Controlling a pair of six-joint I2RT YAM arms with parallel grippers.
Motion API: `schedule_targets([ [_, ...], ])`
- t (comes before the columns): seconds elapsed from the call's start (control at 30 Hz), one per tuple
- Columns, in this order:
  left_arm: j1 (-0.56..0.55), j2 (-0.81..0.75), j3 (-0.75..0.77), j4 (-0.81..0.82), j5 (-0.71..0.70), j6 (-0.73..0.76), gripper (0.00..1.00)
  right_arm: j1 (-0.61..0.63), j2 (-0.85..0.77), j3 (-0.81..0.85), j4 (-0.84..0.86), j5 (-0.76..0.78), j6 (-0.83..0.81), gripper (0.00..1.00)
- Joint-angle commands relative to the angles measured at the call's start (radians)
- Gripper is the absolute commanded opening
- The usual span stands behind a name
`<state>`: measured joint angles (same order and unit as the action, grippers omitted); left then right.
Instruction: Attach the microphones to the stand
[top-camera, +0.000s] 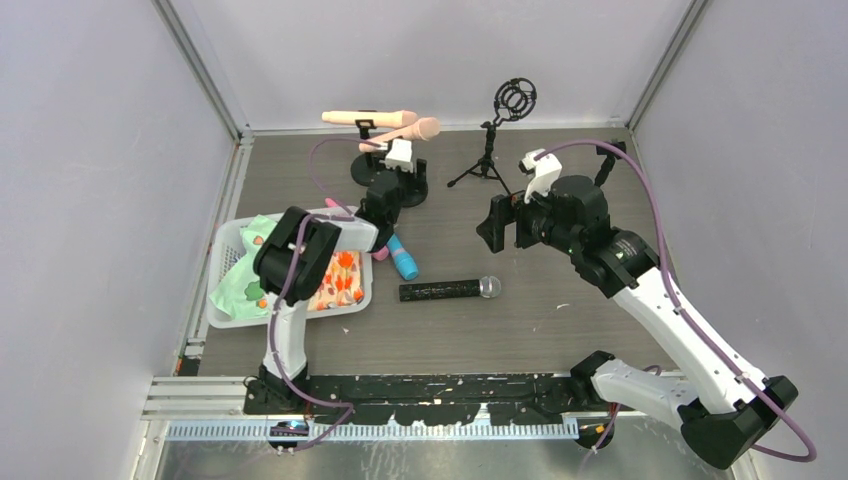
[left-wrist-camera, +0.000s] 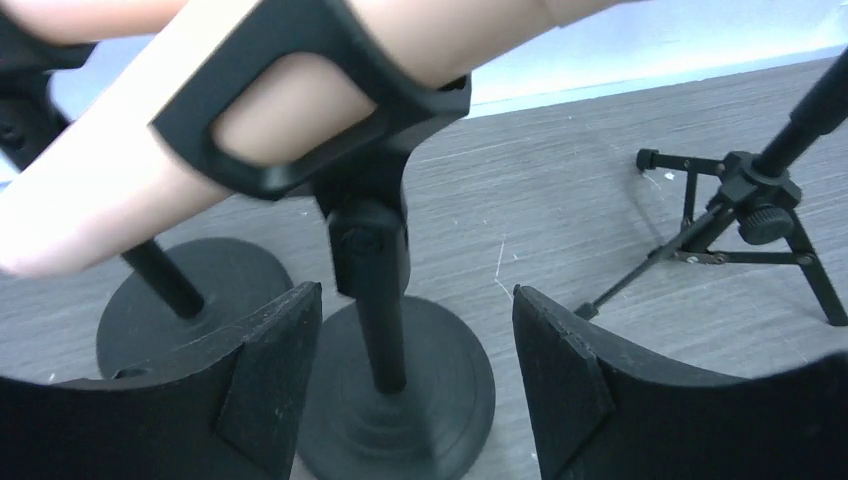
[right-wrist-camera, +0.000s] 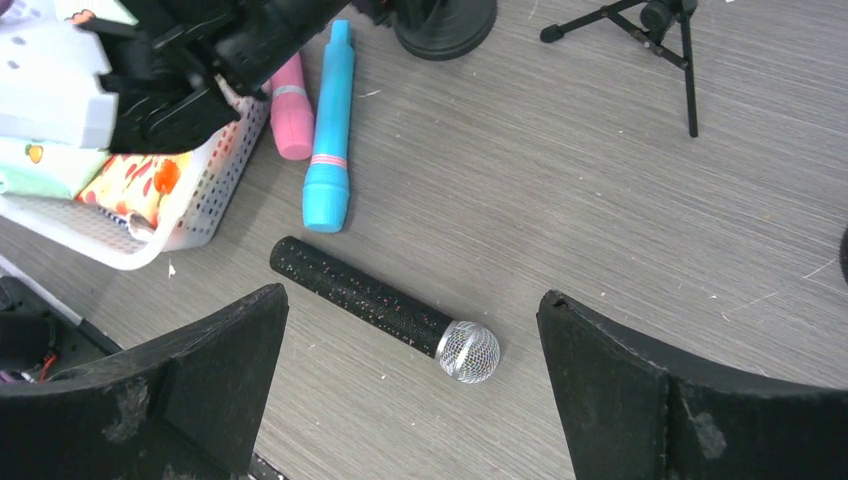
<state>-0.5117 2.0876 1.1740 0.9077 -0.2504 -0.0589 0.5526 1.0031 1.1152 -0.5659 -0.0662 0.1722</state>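
Your left gripper (left-wrist-camera: 410, 300) stands spread and empty, its two black fingers (left-wrist-camera: 270, 370) filling the bottom of the wrist view. The post of a round-based stand (left-wrist-camera: 385, 330) shows in the gap between them, and you cannot tell whether it sits inside the jaws or just beyond. Its black clip (left-wrist-camera: 300, 90) grips the nearer peach microphone (left-wrist-camera: 110, 200), whose two ends run out of frame. Behind it, the base, lower post and clip of a second round stand (left-wrist-camera: 190, 300) can be seen, with part of the farther peach microphone. From above, the farther peach microphone (top-camera: 368, 117) sits on that stand at the back of the table (top-camera: 560, 330), while the left arm covers only part of the two bases. To their right is a tripod stand (top-camera: 487, 160) with a ring mount, its top cut off in both wrist views. Your right gripper (right-wrist-camera: 412, 295) hangs above the table, also spread wide with nothing in it. The black microphone (right-wrist-camera: 370, 302) lies flat below it, framed between the fingers, with its silver mesh head pointing right in the top view. The blue microphone (right-wrist-camera: 328, 130) lies on the table just beside a pink object (right-wrist-camera: 291, 105) and near a white basket (right-wrist-camera: 205, 190) of patterned cloth (top-camera: 335, 280). Seen from overhead, the left arm hides the blue microphone's far end and nearly all of the pink object.
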Motion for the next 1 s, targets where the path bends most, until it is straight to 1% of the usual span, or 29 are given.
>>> schedule_targets([
  [0.0, -0.022, -0.153, -0.088, 0.048, -0.036, -0.032, 0.72, 0.003, -0.029, -0.020, 0.081, 0.063, 0.029, 1.00],
  [0.13, -0.045, -0.246, -0.159, 0.013, -0.083, -0.061, 0.73, 0.003, -0.036, -0.047, 0.114, 0.145, 0.058, 1.00],
  [0.27, -0.075, -0.340, -0.181, -0.114, -0.123, -0.090, 0.73, 0.001, -0.040, -0.068, 0.149, 0.225, 0.093, 1.00],
  [0.37, -0.094, -0.408, -0.181, -0.250, -0.139, -0.126, 0.73, 0.002, -0.036, -0.078, 0.176, 0.326, 0.152, 1.00],
  [0.43, -0.105, -0.456, -0.188, -0.329, -0.163, -0.161, 0.77, 0.002, -0.030, -0.079, 0.183, 0.380, 0.172, 1.00],
  [0.5, -0.107, -0.501, -0.192, -0.423, -0.178, -0.202, 0.78, 0.001, -0.026, -0.080, 0.188, 0.433, 0.186, 1.00],
  [0.57, -0.108, -0.548, -0.175, -0.555, -0.196, -0.246, 0.80, -0.007, -0.020, -0.071, 0.180, 0.479, 0.198, 1.00],
  [0.6, -0.107, -0.576, -0.163, -0.660, -0.203, -0.260, 0.81, -0.020, -0.011, -0.060, 0.165, 0.504, 0.210, 1.00],
  [0.63, -0.107, -0.588, -0.148, -0.709, -0.206, -0.261, 0.82, -0.045, 0.001, -0.046, 0.147, 0.508, 0.224, 1.00],
  [0.67, -0.107, -0.613, -0.138, -0.794, -0.209, -0.263, 0.83, -0.077, 0.011, -0.035, 0.133, 0.499, 0.245, 1.00],
  [0.73, -0.106, -0.653, -0.139, -0.875, -0.199, -0.270, 0.84, -0.167, 0.024, -0.027, 0.129, 0.465, 0.291, 1.00],
  [0.87, -0.107, -0.744, -0.160, -1.000, -0.188, -0.289, 0.84, -0.317, 0.066, -0.010, 0.144, 0.415, 0.332, 1.00],
  [0.97, -0.107, -0.807, -0.162, -1.102, -0.199, -0.294, 0.85, -0.387, 0.093, -0.006, 0.157, 0.427, 0.351, 1.00],
])
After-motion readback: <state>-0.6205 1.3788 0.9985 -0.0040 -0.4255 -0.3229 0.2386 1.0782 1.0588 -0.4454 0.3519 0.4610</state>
